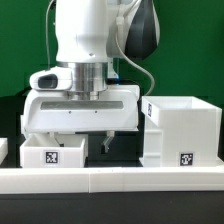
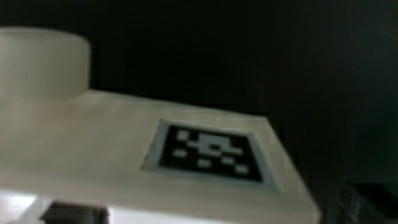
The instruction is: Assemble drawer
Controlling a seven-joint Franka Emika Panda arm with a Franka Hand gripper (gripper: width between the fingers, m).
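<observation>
A small white drawer tray (image 1: 50, 152) with a black-and-white tag (image 1: 50, 157) stands at the exterior view's left, just behind the border rail. The large hollow white case (image 1: 180, 128), also tagged (image 1: 186, 157), stands at the right. My gripper (image 1: 83, 142) hangs low over the tray's right wall. One dark finger (image 1: 105, 142) shows past the tray's right wall; the other reaches down into the tray. The jaws look spread wide, with nothing held. In the wrist view the tray's tagged face (image 2: 214, 150) fills the lower left, very close and blurred, with a dark fingertip (image 2: 71, 212) at the edge.
The low white border rail (image 1: 110, 180) runs along the front. Another white piece (image 1: 3, 150) shows at the far left edge. The black table shows between the tray and the case.
</observation>
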